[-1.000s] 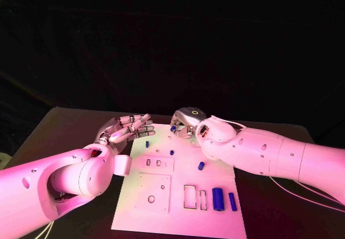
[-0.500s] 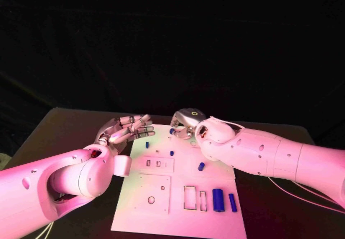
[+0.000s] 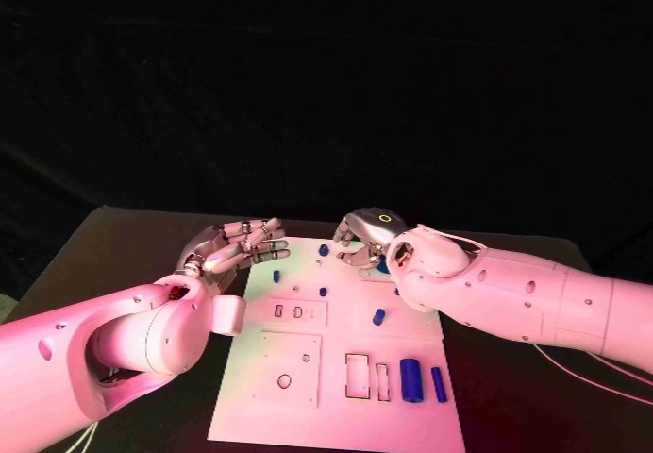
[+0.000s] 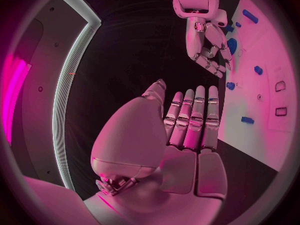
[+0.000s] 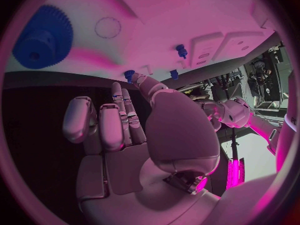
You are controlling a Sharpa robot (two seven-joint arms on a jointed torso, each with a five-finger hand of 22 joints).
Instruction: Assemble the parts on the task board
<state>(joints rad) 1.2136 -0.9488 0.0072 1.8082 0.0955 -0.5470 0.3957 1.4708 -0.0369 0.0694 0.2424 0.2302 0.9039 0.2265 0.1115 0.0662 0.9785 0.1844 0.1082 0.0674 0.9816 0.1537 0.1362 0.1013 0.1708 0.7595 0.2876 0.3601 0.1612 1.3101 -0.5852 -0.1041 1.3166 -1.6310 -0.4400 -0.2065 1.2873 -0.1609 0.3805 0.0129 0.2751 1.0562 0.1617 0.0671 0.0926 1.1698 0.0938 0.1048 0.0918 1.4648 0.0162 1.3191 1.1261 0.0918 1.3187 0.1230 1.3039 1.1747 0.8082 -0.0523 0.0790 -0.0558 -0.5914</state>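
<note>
Head view: the white task board (image 3: 341, 377) lies in the middle of the black table (image 3: 109, 245), and seven small blue parts can be counted on it: one peg at its far edge (image 3: 323, 250), one just nearer on the left (image 3: 276, 276), a small one further in (image 3: 324, 291), a short capsule near the centre (image 3: 379, 316), a blue bit partly hidden under the right wrist, and two cylinders lying side by side at the near right, a thick one (image 3: 410, 378) and a thin one (image 3: 440, 384). The left hand (image 3: 239, 245) hovers beside the board's far left corner, its fingers straight and spread, holding nothing. The right hand (image 3: 365, 240) reaches over the board's far edge with its fingers bent downward; whether it grips anything cannot be told here. Left wrist view: the left hand (image 4: 181, 130) lies flat with its fingers extended side by side and empty, the board to one side of it, and the right hand (image 4: 209, 47) hangs fingers-down at the board's edge beside a blue part (image 4: 232, 46). Right wrist view: the right hand (image 5: 125, 130) has its fingers loosely curled, nothing visible in them, with one blue gear (image 5: 42, 37) standing on the board beyond, apart from the fingertips, and three small blue pegs further along.
</note>
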